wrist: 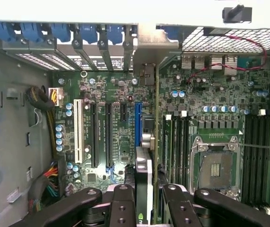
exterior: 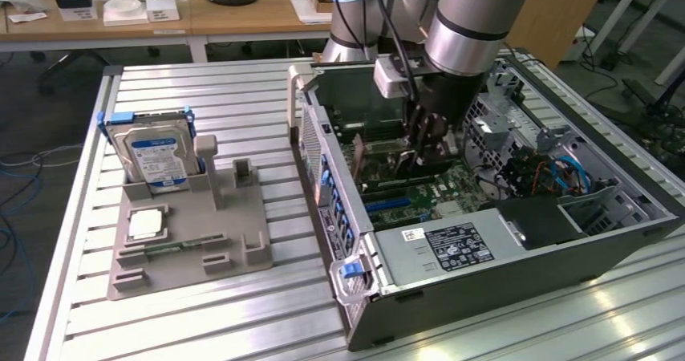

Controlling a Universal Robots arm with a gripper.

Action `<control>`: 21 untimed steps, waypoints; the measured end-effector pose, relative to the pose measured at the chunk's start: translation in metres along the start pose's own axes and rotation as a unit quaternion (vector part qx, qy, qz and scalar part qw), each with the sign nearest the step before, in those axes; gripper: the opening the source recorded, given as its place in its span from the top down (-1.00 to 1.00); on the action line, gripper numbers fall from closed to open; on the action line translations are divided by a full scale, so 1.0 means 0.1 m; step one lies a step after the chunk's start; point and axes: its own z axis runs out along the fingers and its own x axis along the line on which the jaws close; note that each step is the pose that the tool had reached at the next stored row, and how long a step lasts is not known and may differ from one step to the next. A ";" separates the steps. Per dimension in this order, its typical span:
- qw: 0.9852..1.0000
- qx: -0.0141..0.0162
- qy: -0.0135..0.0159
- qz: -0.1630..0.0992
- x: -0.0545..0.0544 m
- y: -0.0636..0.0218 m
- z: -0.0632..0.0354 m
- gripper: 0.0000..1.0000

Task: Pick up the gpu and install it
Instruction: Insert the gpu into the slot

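- We have the gripper [exterior: 428, 148] down inside the open computer case [exterior: 599, 249], which lies on its side on the counter [exterior: 214, 313].
- The fingers [wrist: 121, 208] are closed partway onto the graphics card [wrist: 144, 184]; the card stands on edge between them, so we log it as held.
- In the wrist view the card's thin edge runs away from the camera and lies parallel to the blue slot [wrist: 138, 127] on the motherboard [wrist: 211, 109], but off to its right. We cannot tell whether the card's lower edge is already touching the slot.
- Doing this step well, in our judgement: keep the card square to the board, keep its long edge parallel to the slot, and press straight down with no twist. The metal bracket end should meet the rear opening of the case, near the blue clips [wrist: 87, 33].
- Risk as we see it: a slight tilt would catch one end first and jam, or land the card beside the slot.
- The wrist view gives the slot alignment, the neighbouring black slots [wrist: 100, 135] and the empty processor socket [wrist: 215, 165].
- The exterior view gives the arm's approach, the case walls around the gripper, and the grey parts holder [exterior: 182, 241] with the hard drive [exterior: 156, 156] standing in it, well apart from the case.
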 end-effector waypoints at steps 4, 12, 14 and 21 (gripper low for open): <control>1.000 -0.001 0.000 -0.008 0.01 0.000 0.070 0.46; 1.000 -0.001 0.000 -0.010 0.04 0.008 0.158 0.46; 1.000 -0.001 0.000 -0.010 0.04 0.009 0.171 0.46; 1.000 -0.001 0.000 -0.010 0.04 0.025 0.230 0.46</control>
